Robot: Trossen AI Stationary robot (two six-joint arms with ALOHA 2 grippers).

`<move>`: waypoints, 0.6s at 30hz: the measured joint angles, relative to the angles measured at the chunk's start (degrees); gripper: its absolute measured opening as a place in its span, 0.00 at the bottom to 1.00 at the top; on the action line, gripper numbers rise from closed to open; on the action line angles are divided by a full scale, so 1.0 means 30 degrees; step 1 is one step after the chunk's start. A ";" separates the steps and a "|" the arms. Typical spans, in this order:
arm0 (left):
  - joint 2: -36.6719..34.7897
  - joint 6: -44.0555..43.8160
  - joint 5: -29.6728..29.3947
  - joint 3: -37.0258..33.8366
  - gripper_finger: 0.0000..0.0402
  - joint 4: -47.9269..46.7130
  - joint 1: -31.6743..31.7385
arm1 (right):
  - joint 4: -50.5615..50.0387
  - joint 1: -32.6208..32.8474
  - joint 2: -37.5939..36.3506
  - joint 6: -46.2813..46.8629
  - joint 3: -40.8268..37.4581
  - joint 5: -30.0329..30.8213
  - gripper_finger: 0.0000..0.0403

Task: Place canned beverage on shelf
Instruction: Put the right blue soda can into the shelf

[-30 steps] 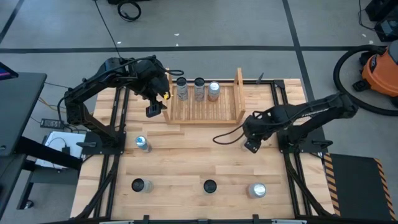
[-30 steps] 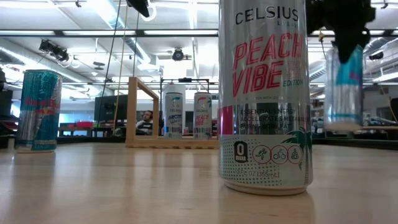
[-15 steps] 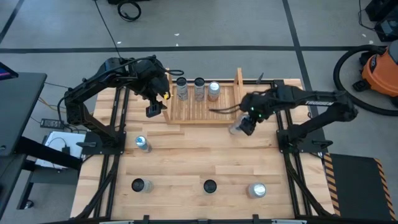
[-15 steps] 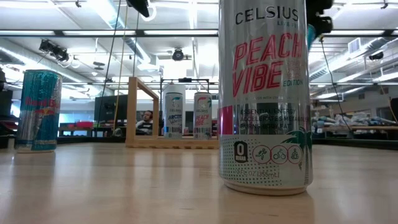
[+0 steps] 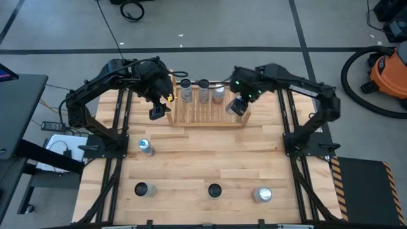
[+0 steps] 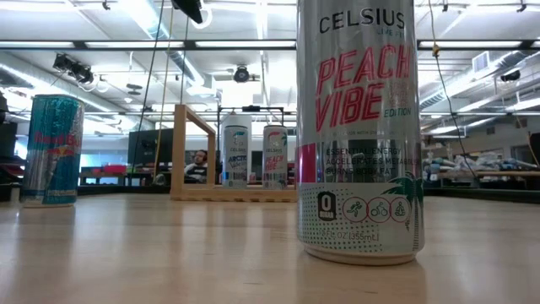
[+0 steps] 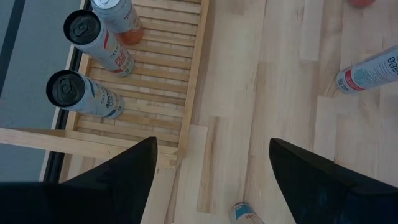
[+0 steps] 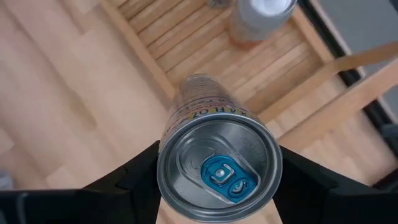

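The right arm reaches from its base at the table's right edge, folded at the elbow and stretched left over the far part of the table, so that the right gripper (image 5: 238, 105) hangs over the right end of the wooden shelf (image 5: 206, 117). Its two dark fingers (image 8: 134, 177) clamp a silver can with a blue pull tab (image 8: 219, 163), held upright above the slatted base, just inside the front rail; whether the can touches the slats cannot be told.

Three cans already stand in a row along the far side of the shelf: two with dark tops (image 5: 186, 89) (image 5: 203, 88) and one with a silver top (image 5: 218, 93), the last nearest the held can.

The left arm bends over the far left of the table, with the left gripper (image 5: 156, 109) poised just outside the shelf's left side board. Its fingers (image 7: 124, 171) are spread wide, holding nothing.

Nearer on the table (image 5: 191, 159) stand four more cans, among them a Celsius Peach Vibe can (image 6: 359, 127) and a Red Bull can (image 6: 52, 150).
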 joint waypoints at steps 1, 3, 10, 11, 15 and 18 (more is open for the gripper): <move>0.0000 -0.0001 -0.0004 0.0000 0.78 0.0000 0.0000 | -0.0151 -0.0299 0.0435 -0.0259 0.0447 0.0000 0.61; 0.0000 0.0000 0.0000 0.0000 0.78 0.0000 -0.0005 | -0.0514 -0.0877 0.1223 -0.0658 0.1239 -0.0066 0.61; 0.0000 0.0000 -0.0001 0.0000 0.78 -0.0007 0.0000 | -0.0732 -0.2653 0.3347 -0.1495 0.2876 -0.0066 0.62; 0.0000 0.0000 -0.0007 0.0000 0.78 -0.0009 -0.0002 | -0.0712 -0.2880 0.3610 -0.1569 0.2969 -0.0066 0.62; 0.0000 0.0007 -0.0001 0.0000 0.78 -0.0009 -0.0007 | -0.0696 -0.3654 0.4552 -0.1695 0.3144 -0.0063 0.62; 0.0000 0.0015 0.0000 0.0000 0.78 -0.0015 -0.0007 | -0.0684 -0.4115 0.5095 -0.1906 0.3151 -0.0066 0.62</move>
